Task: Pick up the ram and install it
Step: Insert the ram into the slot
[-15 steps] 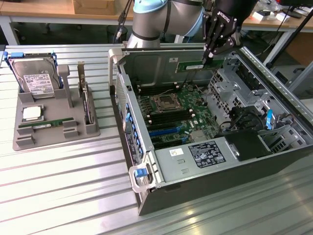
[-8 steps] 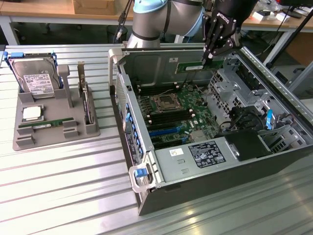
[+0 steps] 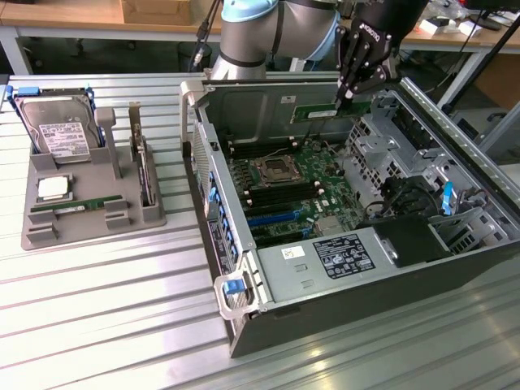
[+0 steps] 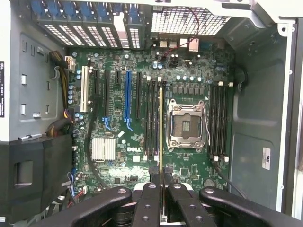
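Holding the ram [image 3: 321, 112] pinched tight, the end effector [image 3: 348, 93] hangs over the motherboard's [image 3: 284, 191] memory slots [image 4: 150, 118], so I think it needs careful lining up.

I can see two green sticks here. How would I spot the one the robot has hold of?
Find the open computer case. Above its motherboard hangs the black gripper, shut on the ram, a long thin green strip held in the air. Its twin sits in the grey tray at the exterior view's left, away from the case.
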Controlling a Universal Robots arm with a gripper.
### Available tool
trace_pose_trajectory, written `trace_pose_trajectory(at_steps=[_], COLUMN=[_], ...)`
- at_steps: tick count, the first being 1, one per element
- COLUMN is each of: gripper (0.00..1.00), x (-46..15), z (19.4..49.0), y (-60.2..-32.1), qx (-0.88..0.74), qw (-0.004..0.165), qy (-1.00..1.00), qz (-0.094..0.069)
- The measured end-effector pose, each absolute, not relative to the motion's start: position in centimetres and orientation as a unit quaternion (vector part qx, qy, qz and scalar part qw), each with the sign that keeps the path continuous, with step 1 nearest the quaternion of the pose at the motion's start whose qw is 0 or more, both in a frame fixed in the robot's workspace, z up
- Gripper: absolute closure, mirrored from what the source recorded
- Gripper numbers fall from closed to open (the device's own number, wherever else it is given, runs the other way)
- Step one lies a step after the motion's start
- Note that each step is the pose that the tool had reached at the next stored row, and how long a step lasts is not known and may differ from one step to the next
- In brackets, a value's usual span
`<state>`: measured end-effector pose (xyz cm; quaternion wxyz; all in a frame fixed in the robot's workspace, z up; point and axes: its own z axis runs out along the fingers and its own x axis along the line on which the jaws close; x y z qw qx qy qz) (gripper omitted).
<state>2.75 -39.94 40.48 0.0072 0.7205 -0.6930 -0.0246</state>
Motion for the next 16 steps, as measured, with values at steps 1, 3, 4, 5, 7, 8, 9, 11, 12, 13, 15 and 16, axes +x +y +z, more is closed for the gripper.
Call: trace_pose_trajectory(at_steps=[1, 3, 4, 5, 7, 8, 9, 11, 12, 13, 15, 16], gripper=[0.88, 0.88, 0.88, 0.88, 0.88, 0.88, 0.88, 0.88, 0.88, 0.88, 0.88, 0.88], x=[2.75, 2.75, 2.75, 2.75, 2.75, 2.75, 2.75, 2.75, 2.75, 2.75, 2.75, 2.75], z=[40.45, 40.4, 40.36, 40.34, 40.3, 40.24, 40.18, 40.09, 40.06, 40.04, 39.99, 39.97], y=[-39.94, -39.94, -39.94, -39.94, -39.94, -39.94, -39.94, -39.94, -39.94, -39.94, -39.94, -39.94], qx=[0.721, 0.721, 0.721, 0.721, 0.721, 0.721, 0.721, 0.721, 0.721, 0.721, 0.721, 0.721], qw=[0.007, 0.007, 0.007, 0.007, 0.007, 0.007, 0.007, 0.007, 0.007, 0.007, 0.007, 0.007], qy=[-0.693, -0.693, -0.693, -0.693, -0.693, -0.693, -0.693, -0.693, -0.693, -0.693, -0.693, -0.693], qz=[-0.025, -0.025, -0.025, -0.025, -0.025, -0.025, -0.025, -0.025, -0.025, -0.025, -0.025, -0.025])
